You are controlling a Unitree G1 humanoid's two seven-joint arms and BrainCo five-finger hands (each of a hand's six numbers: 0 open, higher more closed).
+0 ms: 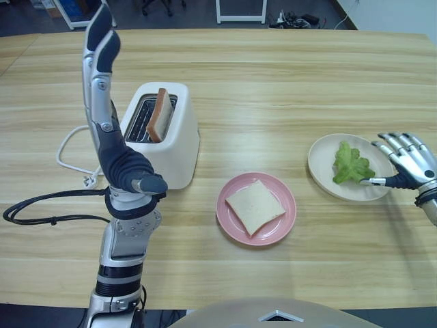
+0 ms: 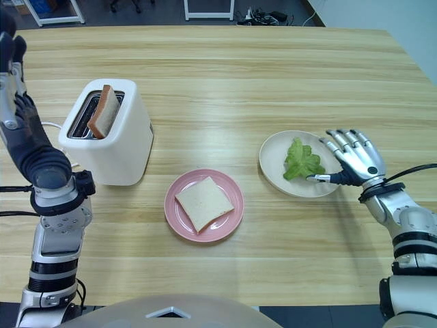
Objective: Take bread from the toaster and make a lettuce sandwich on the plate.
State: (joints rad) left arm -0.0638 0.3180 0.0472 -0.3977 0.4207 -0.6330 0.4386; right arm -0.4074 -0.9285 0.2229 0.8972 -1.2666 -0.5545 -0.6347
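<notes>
Left eye view suggests the lettuce step: the right hand [image 1: 406,161], fingers spread and empty, sits beside the lettuce [image 1: 351,165] on the right plate [image 1: 319,161]. Next it must pinch the leaf and carry it left onto the bread [image 1: 255,206].

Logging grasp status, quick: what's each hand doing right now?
Left hand: open, raised beside the toaster, holding nothing.
Right hand: open at the lettuce leaf, not gripping it.
</notes>
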